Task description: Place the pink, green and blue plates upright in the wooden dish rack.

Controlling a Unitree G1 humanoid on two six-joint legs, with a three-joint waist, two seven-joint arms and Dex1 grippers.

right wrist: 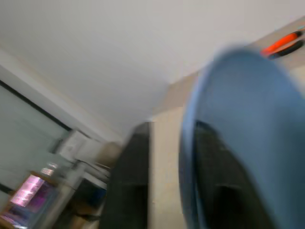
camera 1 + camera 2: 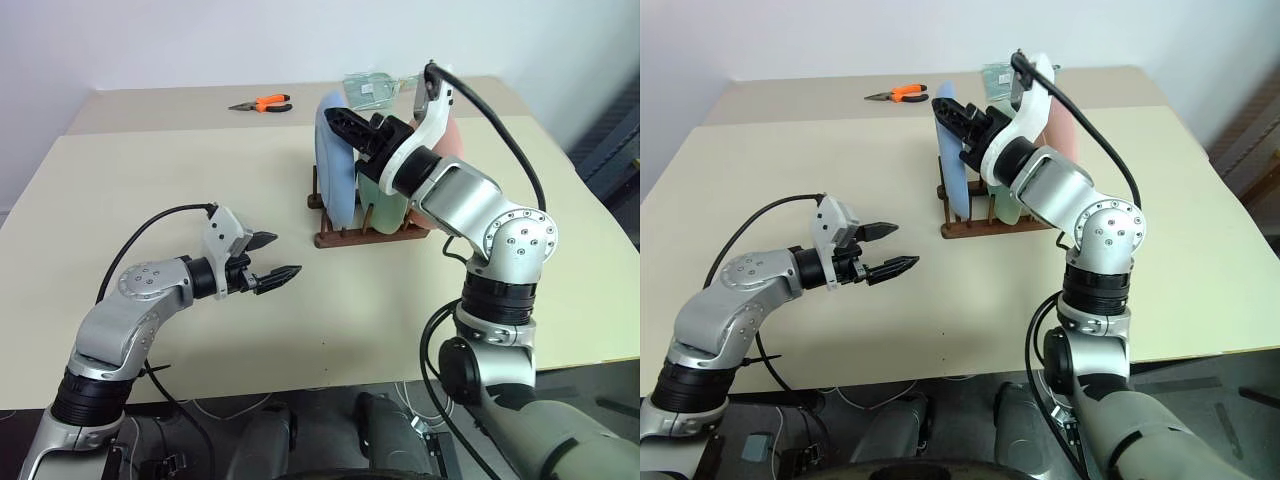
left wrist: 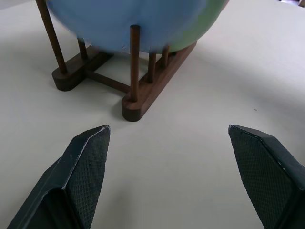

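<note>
All three plates stood in the rack, right fingers at the blue one's rim

The right gripper (image 2: 345, 124) sat at the top edge of the blue plate (image 2: 335, 165), one finger (image 1: 131, 181) on each side of the rim; whether they pinched it or had let go could not be told. The left gripper (image 2: 272, 259) hovered low over the tabletop (image 2: 150, 190) with fingers (image 3: 86, 162) spread wide and empty, pointing toward the wooden dish rack (image 3: 138, 100). The blue plate stood upright between the pegs at the rack's left end, the green plate (image 2: 372, 195) just to its right and the pink plate (image 2: 1065, 125) farthest right, each propped on edge by the pegs. Orange-handled pliers (image 2: 262, 104) lay well apart. No readable writing showed.
</note>
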